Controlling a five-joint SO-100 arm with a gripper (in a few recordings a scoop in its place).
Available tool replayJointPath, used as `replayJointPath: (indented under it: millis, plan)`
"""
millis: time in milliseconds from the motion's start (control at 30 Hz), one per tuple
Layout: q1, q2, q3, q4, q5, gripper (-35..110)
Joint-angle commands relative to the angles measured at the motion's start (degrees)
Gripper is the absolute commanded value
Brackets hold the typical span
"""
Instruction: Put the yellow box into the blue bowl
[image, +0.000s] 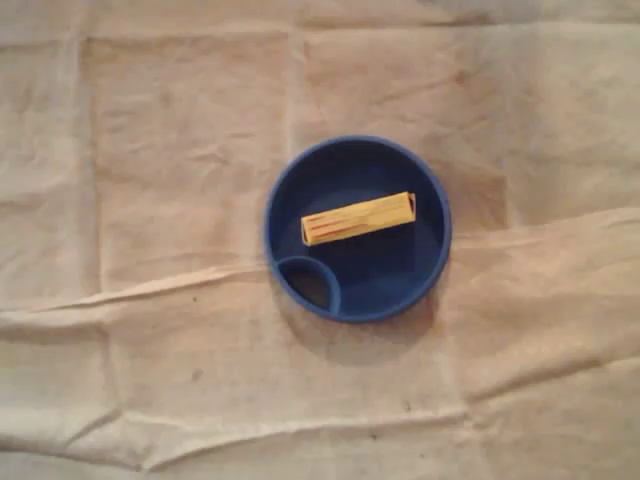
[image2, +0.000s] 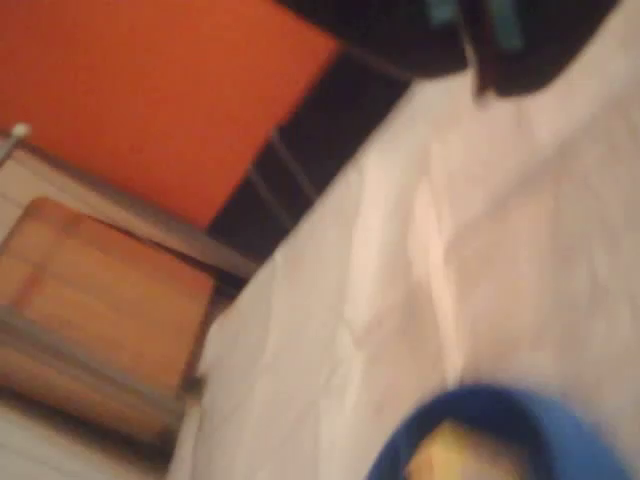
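Observation:
In the overhead view the blue bowl (image: 357, 229) sits near the middle of the cloth-covered table. The yellow box (image: 358, 218) lies flat inside it, long side running left to right and tilted slightly. The bowl has a small separate pocket at its lower left, which holds nothing. The blurred wrist view looks across the cloth from low down, with the bowl's rim (image2: 560, 425) at the bottom edge and a patch of the yellow box (image2: 450, 455) inside it.
A wrinkled beige cloth (image: 150, 200) covers the whole table. In the wrist view a dark blurred shape (image2: 470, 35) sits at the top edge. An orange wall (image2: 150, 90) and a wooden piece of furniture (image2: 90, 300) stand beyond the table's edge.

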Motion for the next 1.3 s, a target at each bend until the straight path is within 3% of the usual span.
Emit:
replayJointPath:
  millis: [0,233,600,1267]
  plan:
    - [-6.24,0.18,-1.41,-0.18,4.83,0]
    - [-12.13,0.26,-1.41,-0.09,9.76,0]
    - [-12.22,13.62,2.20,-0.09,9.93,0]
    - [-12.04,22.24,8.53,-0.53,9.23,0]
